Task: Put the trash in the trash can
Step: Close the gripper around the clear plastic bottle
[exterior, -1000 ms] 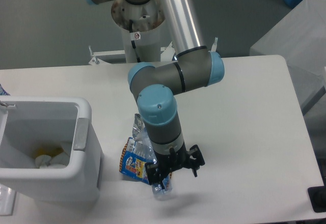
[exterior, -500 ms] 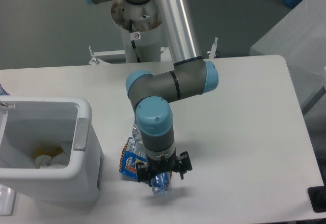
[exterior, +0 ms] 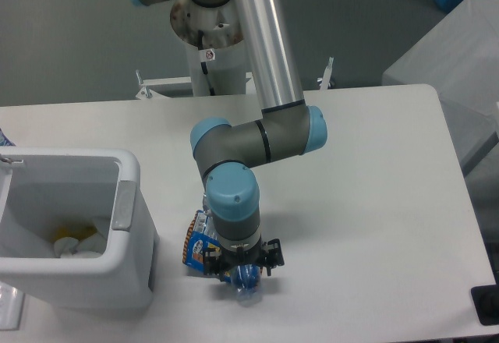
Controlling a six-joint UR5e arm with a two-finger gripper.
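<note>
bottle [exterior: 248, 282] on table | wrapper [exterior: 199, 248] flat | bin [exterior: 125, 203] upright, left

End effector [exterior: 238, 269] sits low over table [exterior: 374, 203], near its front edge. Bottle [exterior: 248, 284] lies directly under end effector, one end sticking out toward front. Wrapper [exterior: 199, 251] lies flat on table just left of end effector, partly hidden by wrist. Trash can [exterior: 129, 203] stands further left, near wrapper, w/ items inside at bottom.
</note>
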